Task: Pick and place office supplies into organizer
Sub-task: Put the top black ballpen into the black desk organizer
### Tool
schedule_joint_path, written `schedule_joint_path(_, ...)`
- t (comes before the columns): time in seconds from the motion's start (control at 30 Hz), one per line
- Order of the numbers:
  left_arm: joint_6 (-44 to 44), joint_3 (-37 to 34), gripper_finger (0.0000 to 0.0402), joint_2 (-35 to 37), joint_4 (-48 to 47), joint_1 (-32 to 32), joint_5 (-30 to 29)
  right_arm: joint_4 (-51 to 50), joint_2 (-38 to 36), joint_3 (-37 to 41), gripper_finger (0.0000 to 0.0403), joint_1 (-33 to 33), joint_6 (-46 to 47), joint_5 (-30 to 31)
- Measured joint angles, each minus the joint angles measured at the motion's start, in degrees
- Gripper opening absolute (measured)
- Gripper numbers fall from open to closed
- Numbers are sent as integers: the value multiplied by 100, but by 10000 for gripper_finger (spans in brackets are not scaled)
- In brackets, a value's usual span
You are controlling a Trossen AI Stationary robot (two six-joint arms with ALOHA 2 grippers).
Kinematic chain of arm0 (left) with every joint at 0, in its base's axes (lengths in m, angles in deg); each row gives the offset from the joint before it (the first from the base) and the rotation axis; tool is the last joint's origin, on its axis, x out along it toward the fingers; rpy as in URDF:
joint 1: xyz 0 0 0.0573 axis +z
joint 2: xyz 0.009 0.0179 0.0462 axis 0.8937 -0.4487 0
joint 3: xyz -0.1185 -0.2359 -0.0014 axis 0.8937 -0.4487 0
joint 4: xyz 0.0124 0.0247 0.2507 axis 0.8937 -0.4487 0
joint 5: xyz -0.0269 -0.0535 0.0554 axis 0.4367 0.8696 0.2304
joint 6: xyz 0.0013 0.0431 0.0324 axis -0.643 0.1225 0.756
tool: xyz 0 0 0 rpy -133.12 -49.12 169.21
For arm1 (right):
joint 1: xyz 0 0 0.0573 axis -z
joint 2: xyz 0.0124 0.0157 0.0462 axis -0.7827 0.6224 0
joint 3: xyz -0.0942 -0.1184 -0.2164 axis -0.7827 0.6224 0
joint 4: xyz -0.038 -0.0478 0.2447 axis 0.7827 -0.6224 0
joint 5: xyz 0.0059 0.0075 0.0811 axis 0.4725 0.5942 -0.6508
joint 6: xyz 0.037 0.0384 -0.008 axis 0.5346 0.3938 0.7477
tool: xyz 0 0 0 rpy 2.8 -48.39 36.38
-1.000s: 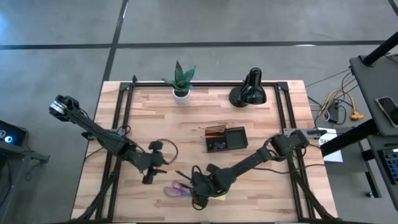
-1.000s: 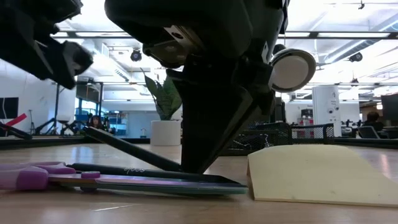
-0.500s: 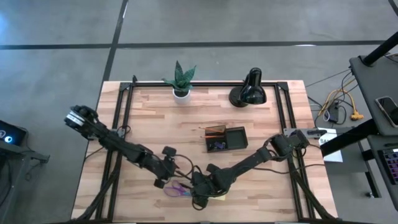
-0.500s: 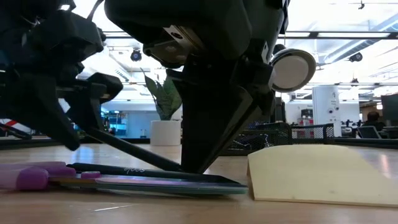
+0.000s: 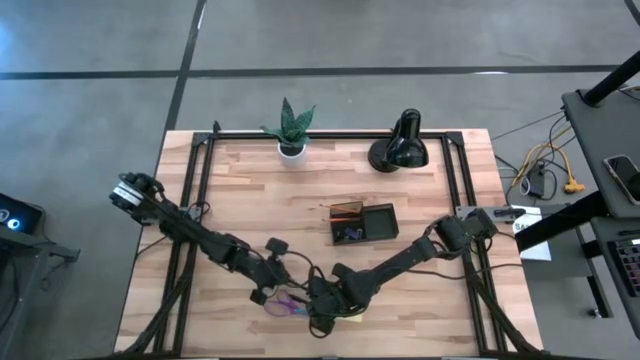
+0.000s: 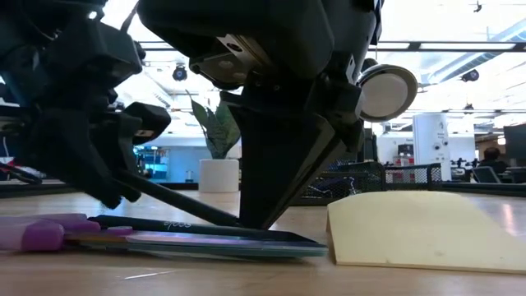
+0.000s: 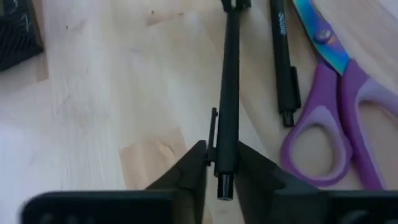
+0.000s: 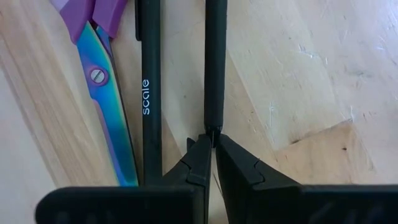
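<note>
A black pen slants up from the table between my two grippers. My right gripper is shut on its low end, near the table's front edge. My left gripper is shut on its raised end. A second black pen and purple-handled scissors lie flat beside them. The yellow sticky-note pad lies flat to the right of my right gripper. The dark organizer stands farther back, with orange pencils in its left compartment. My left gripper pinches the pen's raised end, by the clip, between its two fingers, which lie along the pen. That end is clear of the table. My right gripper pinches the pen's thin low end between its fingertips from above. The pen slants up from there toward my left gripper.
A potted plant and a black desk lamp stand at the table's far edge. The wooden top between them and the grippers is bare except for the organizer. People and room equipment show beyond the table in the low view.
My left gripper has moved toward the table's right edge and down, to the raised end of the slanting pen, and now has that end between its fingers. My right gripper and the pen have kept still.
</note>
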Motion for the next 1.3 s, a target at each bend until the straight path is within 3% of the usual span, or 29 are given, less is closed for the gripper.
schedule_joint_path(0.1,176,67,24,30,-57,7,0,0,-12,7,17,-2,-1,-5)
schedule_joint_path(0.47,330,454,24,69,-733,33,-31,-176,-67,-136,18,-22,0,37)
schedule_joint_path(0.73,331,480,24,590,-1254,138,-197,-1193,-151,-929,30,-168,133,694)
schedule_joint_path(0.87,462,615,23,1079,-2198,401,-531,-2198,-194,-1433,46,-296,577,1025)
schedule_joint_path(1.03,1154,1368,23,1614,-3815,785,-1009,-3794,-189,-2169,63,-623,1481,1973)
schedule_joint_path(1.13,1701,1977,23,1682,-4552,1091,-1396,-4629,-204,-2472,70,-814,2201,2228)
schedule_joint_path(1.3,2751,3104,23,1439,-5336,1520,-2248,-4735,-243,-2524,75,-1030,2900,2255)
